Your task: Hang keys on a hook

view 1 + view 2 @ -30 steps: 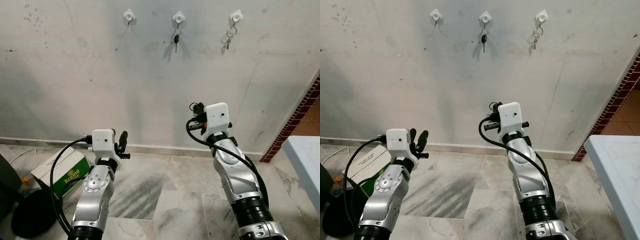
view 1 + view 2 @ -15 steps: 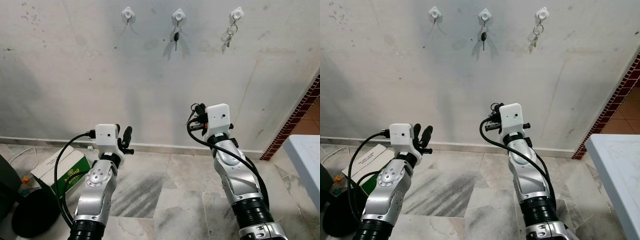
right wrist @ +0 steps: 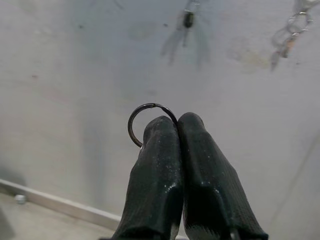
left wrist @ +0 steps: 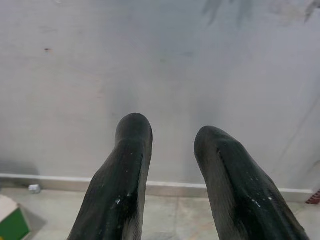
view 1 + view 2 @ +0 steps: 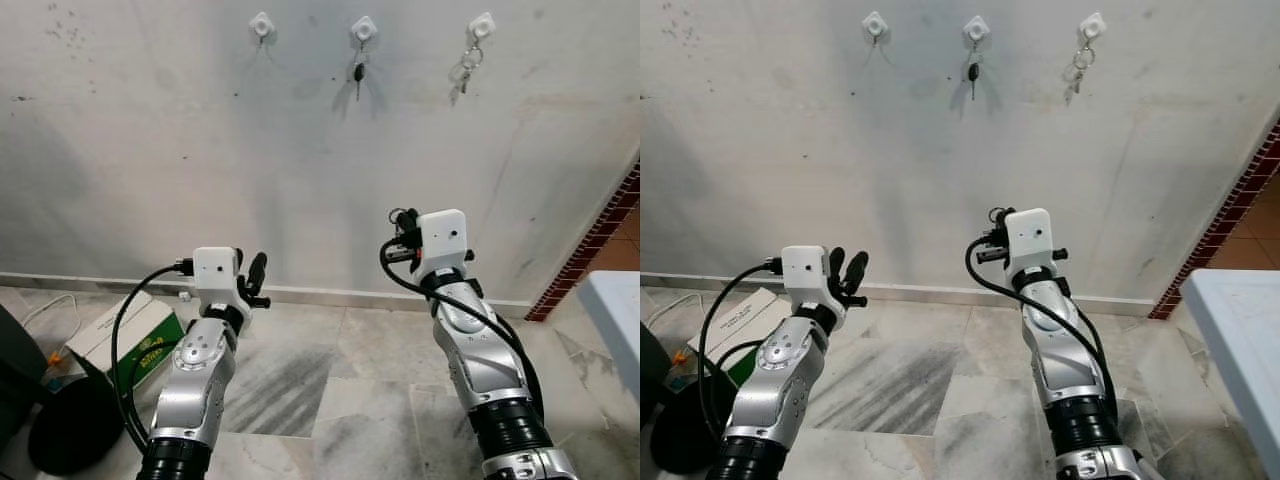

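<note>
My right gripper (image 3: 176, 125) is raised in front of me, its two black fingers (image 3: 155, 165) pressed together and clamped on a thin dark key ring (image 3: 145, 120); the ring's loop sticks out past the fingertips, toward the wall. I cannot make out any key hanging from the ring. My left gripper (image 4: 172, 135) is lower and to the left, its fingers (image 4: 125, 170) spread apart with nothing between them, pointing at the lower part of the wall.

On the marble floor (image 5: 300, 380) near my left arm lies a green and white carton (image 5: 125, 340), close to the skirting, with a dark round object (image 5: 65, 435) nearer to me at the floor's left edge. At the right edge of the head view a pale tabletop corner (image 5: 615, 310) shows, and behind it a strip of red brick-patterned tile (image 5: 595, 235) runs up the right edge of the wall.

Farther off, high on the grey wall (image 5: 200, 150), three white hooks sit in a row. The left hook (image 5: 262, 26) is bare. The middle hook (image 5: 364, 29) carries a single dark key (image 5: 358, 74). The right hook (image 5: 481, 26) carries a bunch of keys on rings (image 5: 464, 72). My right gripper is well below the hooks, between the middle and right ones.
</note>
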